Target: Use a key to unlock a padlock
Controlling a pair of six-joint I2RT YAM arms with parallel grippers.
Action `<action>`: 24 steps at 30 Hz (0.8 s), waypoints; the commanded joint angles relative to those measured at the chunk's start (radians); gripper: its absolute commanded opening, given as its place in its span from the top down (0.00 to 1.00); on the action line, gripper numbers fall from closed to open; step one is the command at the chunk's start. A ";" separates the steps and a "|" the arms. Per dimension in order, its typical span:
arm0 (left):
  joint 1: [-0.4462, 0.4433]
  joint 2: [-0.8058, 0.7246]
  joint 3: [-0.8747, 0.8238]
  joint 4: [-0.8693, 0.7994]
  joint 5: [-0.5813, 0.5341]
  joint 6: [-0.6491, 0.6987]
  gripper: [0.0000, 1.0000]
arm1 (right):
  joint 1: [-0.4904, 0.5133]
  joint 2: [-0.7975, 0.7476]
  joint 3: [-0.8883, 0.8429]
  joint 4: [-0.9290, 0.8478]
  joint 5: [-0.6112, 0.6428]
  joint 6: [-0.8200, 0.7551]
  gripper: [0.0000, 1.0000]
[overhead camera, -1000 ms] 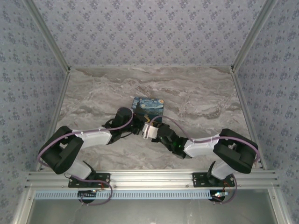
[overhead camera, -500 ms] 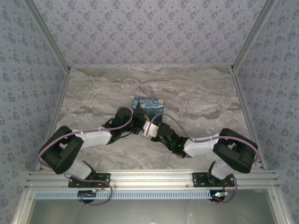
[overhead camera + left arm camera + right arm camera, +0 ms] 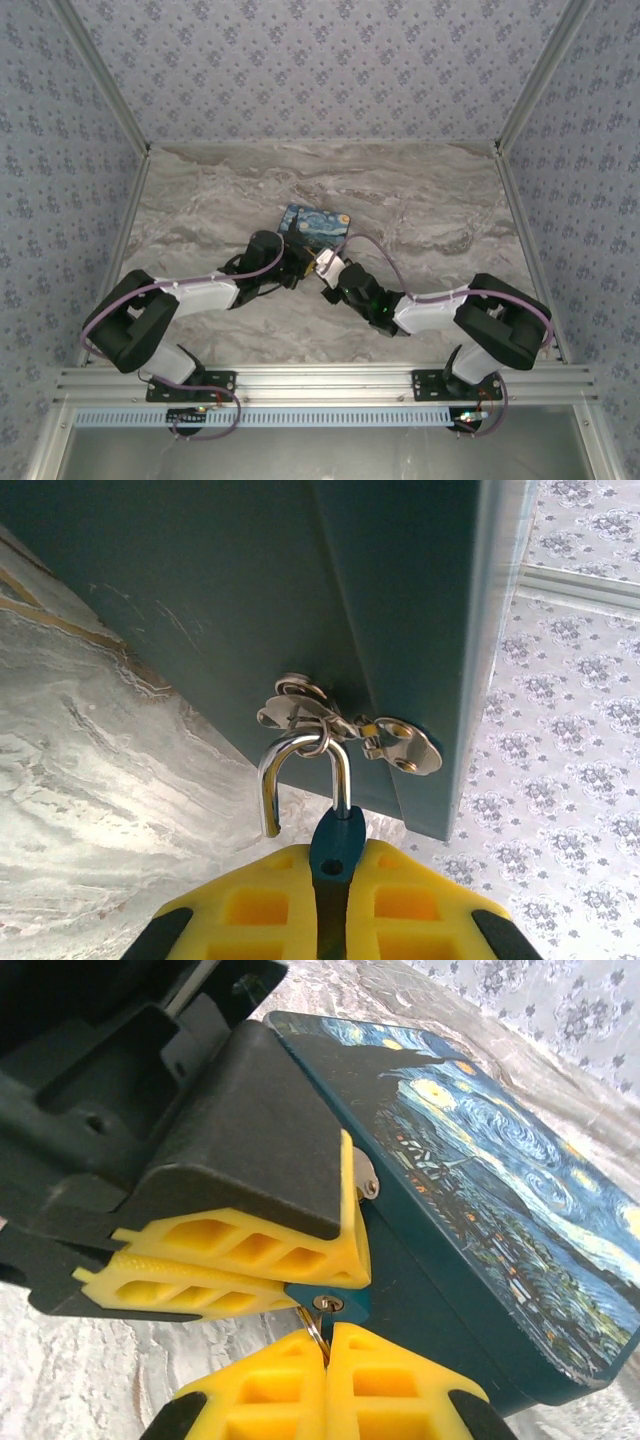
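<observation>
Jaws of the left gripper point(image 3: 332, 872), ribbed yellow, pinch the teal padlock point(image 3: 337, 835).

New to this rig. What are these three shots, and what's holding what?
Two robot arms are bolted at the near edge of a grey marble-look table. The wide picture is from a fixed camera above and behind them; the other two come from a camera on each wrist. On the table is a blue-and-yellow starry-print box. The left tool is shut on a small teal padlock with a silvery shackle, hooked through the box's metal latch; one shackle leg hangs free. The right tool is pinched shut on a thin metal key at the padlock's keyhole, mostly hidden.
</observation>
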 commanded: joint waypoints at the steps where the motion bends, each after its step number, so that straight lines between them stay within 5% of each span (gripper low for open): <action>1: -0.004 -0.021 0.010 0.042 0.039 -0.011 1.00 | -0.006 0.022 -0.013 0.041 -0.039 0.127 1.00; 8: -0.003 -0.019 0.005 0.045 0.035 -0.004 0.98 | -0.010 0.032 -0.018 0.033 -0.035 0.166 1.00; 16: 0.007 -0.039 0.005 -0.013 0.015 0.050 0.45 | -0.034 0.090 -0.024 0.083 -0.114 0.341 1.00; 24: 0.056 -0.193 0.039 -0.213 -0.021 0.184 0.29 | -0.051 0.153 -0.054 0.176 -0.122 0.458 1.00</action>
